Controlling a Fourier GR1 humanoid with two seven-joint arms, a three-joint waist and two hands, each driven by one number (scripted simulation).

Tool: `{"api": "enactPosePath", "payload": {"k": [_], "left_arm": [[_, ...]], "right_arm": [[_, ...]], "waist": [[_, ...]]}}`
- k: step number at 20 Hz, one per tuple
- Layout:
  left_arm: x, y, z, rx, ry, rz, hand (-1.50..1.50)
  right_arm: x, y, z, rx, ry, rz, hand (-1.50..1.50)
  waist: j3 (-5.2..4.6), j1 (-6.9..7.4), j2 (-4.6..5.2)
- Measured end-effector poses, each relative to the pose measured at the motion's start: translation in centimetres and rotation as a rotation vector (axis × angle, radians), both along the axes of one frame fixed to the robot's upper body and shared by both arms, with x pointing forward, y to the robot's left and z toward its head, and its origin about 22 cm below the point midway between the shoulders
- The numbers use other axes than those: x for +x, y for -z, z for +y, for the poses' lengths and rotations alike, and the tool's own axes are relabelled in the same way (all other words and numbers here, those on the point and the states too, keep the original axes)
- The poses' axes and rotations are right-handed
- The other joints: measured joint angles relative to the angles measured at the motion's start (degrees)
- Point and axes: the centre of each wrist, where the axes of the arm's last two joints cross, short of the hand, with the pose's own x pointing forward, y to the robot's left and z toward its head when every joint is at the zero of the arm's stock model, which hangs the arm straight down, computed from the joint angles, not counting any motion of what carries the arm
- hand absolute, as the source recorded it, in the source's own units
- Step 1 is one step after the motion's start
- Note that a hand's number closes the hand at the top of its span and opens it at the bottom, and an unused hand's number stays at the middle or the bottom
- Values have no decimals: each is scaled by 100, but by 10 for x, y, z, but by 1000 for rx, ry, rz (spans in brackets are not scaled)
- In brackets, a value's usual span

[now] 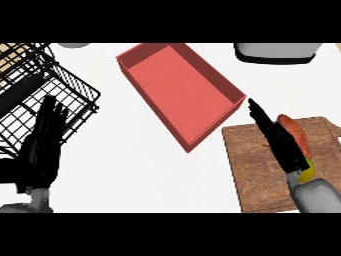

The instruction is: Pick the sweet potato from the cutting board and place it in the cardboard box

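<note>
An orange sweet potato [297, 133] lies on the brown wooden cutting board [258, 165] at the lower right. My right hand [280, 142] is stretched out flat right beside it, fingers straight and pointing up-left, partly covering its left side. The box [180, 85] is a red, open rectangular tray set diagonally at the upper middle, just left of the board's top corner. At the lower left my left hand [41, 147] rests open with fingers up, in front of the wire basket.
A black wire basket [25, 100] fills the left side. A grey-and-black appliance [276, 52] sits at the top right, and a grey round object [75, 45] peeks in at the top left. White counter lies between board and basket.
</note>
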Motion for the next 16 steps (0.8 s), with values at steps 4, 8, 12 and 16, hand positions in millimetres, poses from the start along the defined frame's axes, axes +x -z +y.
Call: {"api": "enactPosePath", "payload": {"k": [4, 8, 12, 16], "left_arm": [[6, -12, 6, 138, 87, -50, 0], [12, -25, 8, 311, 236, -98, 0], [17, -31, 9, 406, 349, -125, 0], [29, -37, 8, 439, 408, -145, 0]], "right_arm": [[29, -61, -34, 60, -72, -167, -150], [47, -132, -81, -3, -152, -351, -150], [46, -164, -147, -54, -220, -434, -150], [42, -177, -186, -134, -333, -522, -150]], "waist": [[6, -158, 65], [16, -298, 109], [25, -246, 190], [30, -152, 242]]}}
